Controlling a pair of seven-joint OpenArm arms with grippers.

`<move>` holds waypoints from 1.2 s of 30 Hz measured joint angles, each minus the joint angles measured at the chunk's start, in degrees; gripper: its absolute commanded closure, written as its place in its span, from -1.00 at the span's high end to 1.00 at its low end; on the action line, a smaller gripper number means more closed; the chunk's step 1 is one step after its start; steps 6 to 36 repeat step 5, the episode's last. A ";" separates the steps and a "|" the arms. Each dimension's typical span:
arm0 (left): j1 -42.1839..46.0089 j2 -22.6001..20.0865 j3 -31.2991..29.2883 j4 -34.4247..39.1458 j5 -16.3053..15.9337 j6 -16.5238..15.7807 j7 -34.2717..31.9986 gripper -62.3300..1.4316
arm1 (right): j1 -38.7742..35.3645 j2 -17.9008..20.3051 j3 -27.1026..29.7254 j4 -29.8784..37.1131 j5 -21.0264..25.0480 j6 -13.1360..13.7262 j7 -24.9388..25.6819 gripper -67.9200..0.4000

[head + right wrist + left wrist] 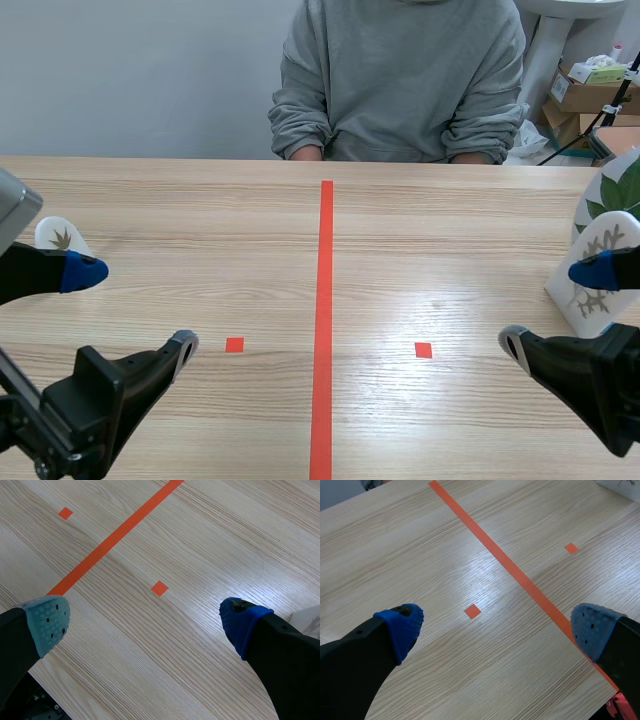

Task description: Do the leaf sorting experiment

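No words or numbers can be read. The cardboard box [590,97], far past the right gripper [552,308], has print too small to tell.

The tabletop [200,220] is pale wood grain, crossed by an orange-red line [326,300]. White cards [600,235] at its right edge bear green and olive leaf prints; a white card [58,236] at its left edge bears a brown leaf. The sweatshirt [400,80] is grey.

We look from the near edge of the table [200,220] along the orange line [325,320]. Both wrist cameras sit close above, one each side of that line, angled forward and down; all three views share it
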 measured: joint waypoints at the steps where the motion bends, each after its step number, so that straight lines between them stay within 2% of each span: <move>1: 0.00 0.00 0.00 0.00 0.00 0.00 0.00 1.00 | 0.00 0.00 0.00 0.00 0.00 0.00 0.00 0.82; 36: 0.00 0.00 0.00 -0.09 0.00 0.00 0.00 1.00 | 0.00 0.00 0.00 0.00 0.00 0.00 0.00 0.82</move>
